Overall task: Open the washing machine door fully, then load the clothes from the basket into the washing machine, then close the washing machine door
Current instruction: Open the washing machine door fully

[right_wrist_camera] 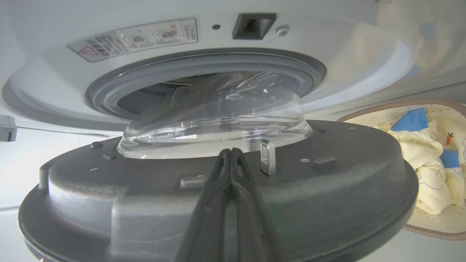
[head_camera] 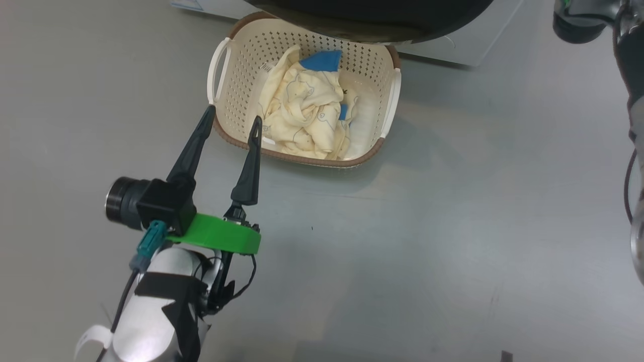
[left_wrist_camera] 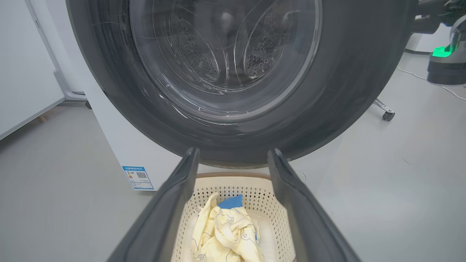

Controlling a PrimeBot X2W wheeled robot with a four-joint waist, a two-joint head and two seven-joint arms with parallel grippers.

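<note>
Our left gripper (head_camera: pixel 234 114) stands wide, with nothing between its fingers. Its tips hang over the near left corner of the basket (head_camera: pixel 241 65): one tip is by the white handle and the other is over the near rim, at the edge of the clothes (head_camera: pixel 307 110). We cannot tell whether either tip touches the basket. Looking along these fingers, the clothes lie bunched between them, low in the basket, cream-yellow with a blue patch on top. Beyond the tips, the door (left_wrist_camera: pixel 346 91) looms with its black rim and clear glass centre, and the drum holes show through the glass. To the left of the fingers, the washer (left_wrist_camera: pixel 120 145) carries a small blue label (left_wrist_camera: pixel 137 177) low on its white front.

Our right gripper (right_wrist_camera: pixel 230 150) is pressed tight together and holds nothing. It points at the inner face of the door, which is partly open. Its tips reach the foot of the glass bowl (right_wrist_camera: pixel 218 123), and a metal latch (right_wrist_camera: pixel 268 156) stands just to their right. We cannot tell whether the tips touch the door. Past the bowl is the grey gasket (right_wrist_camera: pixel 204 65). Far to the right of these fingers, the basket sits with the clothes inside.
</note>
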